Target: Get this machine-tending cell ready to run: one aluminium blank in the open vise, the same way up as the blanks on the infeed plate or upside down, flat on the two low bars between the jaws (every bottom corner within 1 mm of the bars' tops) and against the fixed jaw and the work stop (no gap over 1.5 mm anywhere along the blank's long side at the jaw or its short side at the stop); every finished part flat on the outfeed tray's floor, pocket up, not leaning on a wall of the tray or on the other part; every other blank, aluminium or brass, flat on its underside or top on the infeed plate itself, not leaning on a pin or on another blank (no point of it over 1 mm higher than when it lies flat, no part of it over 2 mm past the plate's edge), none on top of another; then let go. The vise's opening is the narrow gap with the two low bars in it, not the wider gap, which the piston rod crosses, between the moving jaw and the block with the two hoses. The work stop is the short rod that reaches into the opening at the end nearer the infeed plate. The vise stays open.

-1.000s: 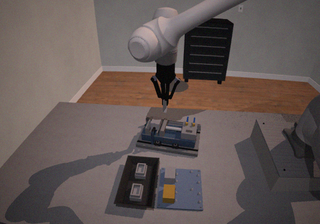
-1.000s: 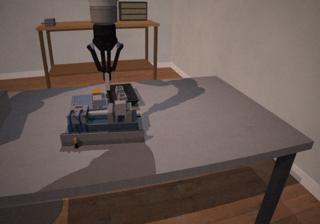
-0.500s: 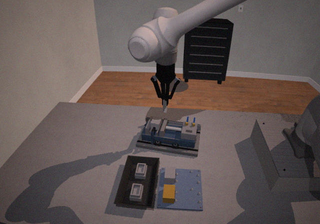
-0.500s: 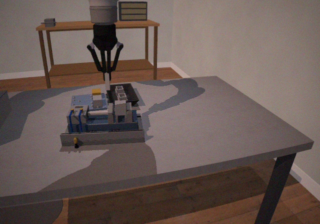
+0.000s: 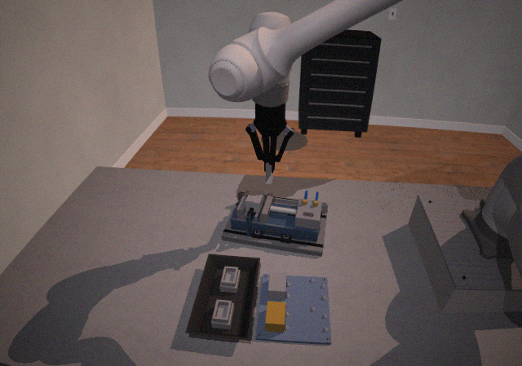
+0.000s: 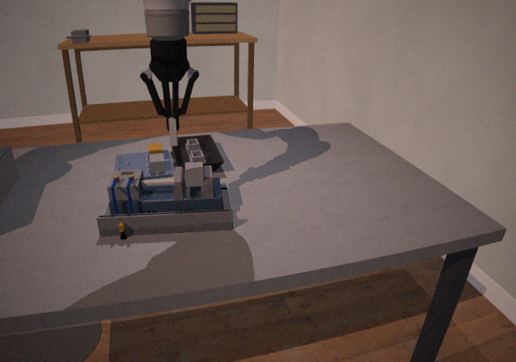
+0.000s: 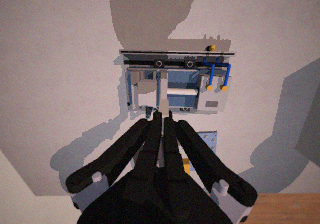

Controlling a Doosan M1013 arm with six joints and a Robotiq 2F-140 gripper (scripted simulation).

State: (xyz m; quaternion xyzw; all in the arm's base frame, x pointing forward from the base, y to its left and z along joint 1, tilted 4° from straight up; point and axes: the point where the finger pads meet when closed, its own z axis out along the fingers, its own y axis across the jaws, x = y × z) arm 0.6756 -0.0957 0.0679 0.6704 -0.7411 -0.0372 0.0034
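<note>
My gripper [image 5: 268, 177] [image 6: 173, 135] [image 7: 164, 105] is shut and empty, high above the vise [image 5: 276, 228] [image 6: 166, 205]. An aluminium blank [image 5: 254, 200] [image 6: 193, 170] [image 7: 147, 93] sits in the vise's opening, looks level and rises above the jaws; its contact with bars, fixed jaw and stop is too small to tell. Another aluminium blank [image 5: 276, 284] [image 6: 157, 165] and a brass blank [image 5: 275, 315] [image 6: 155, 147] lie on the infeed plate [image 5: 305, 319] [image 6: 133, 165], beside a pin row. Two finished parts, one [image 5: 230, 278] and another [image 5: 222, 313], lie pocket up in the outfeed tray [image 5: 242, 301], apart.
The block with two blue hoses [image 5: 309, 214] [image 6: 125, 185] [image 7: 212, 94] stands at the vise's other end, beyond the piston rod [image 5: 282, 210] [image 6: 157, 181] [image 7: 182, 91]. The tray lies beside the infeed plate. A grey angled panel [image 5: 430, 253] stands near the arm's base.
</note>
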